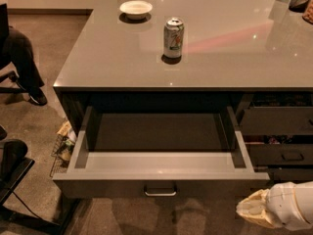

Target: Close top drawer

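Down at the lower right corner, the gripper (247, 209) hangs low in front of the cabinet, its cream tip pointing left and its white wrist running off the edge. It is clenched, and it grasps nothing that shows. It sits just below the right end of the drawer front, near it; contact cannot be told. Open floor (195, 219) stretches left of the tip along the whole front.

The top drawer (161, 163) stands pulled far out from under the counter top (230, 62), its tall dark front nearest the camera. The small metal bar handle (160, 191) is at the middle of that front, well to the left of the gripper. Its pale grey floor shows from side wall to side wall, and behind it the cavity under the counter is dark.

Right of the drawer, the right-hand drawers (288, 155) are stacked in their own column, just above the gripper. On the counter, a soda can (173, 37) stands upright a little back from the front edge. A white bowl (136, 8) sits farther back and to the left, well apart from the can.

Left of the drawer, a wire basket (59, 150) rests on the floor against the cabinet side, with some clutter in it that is too small to tell. A dark chair base (13, 173) crowds the lower left corner.
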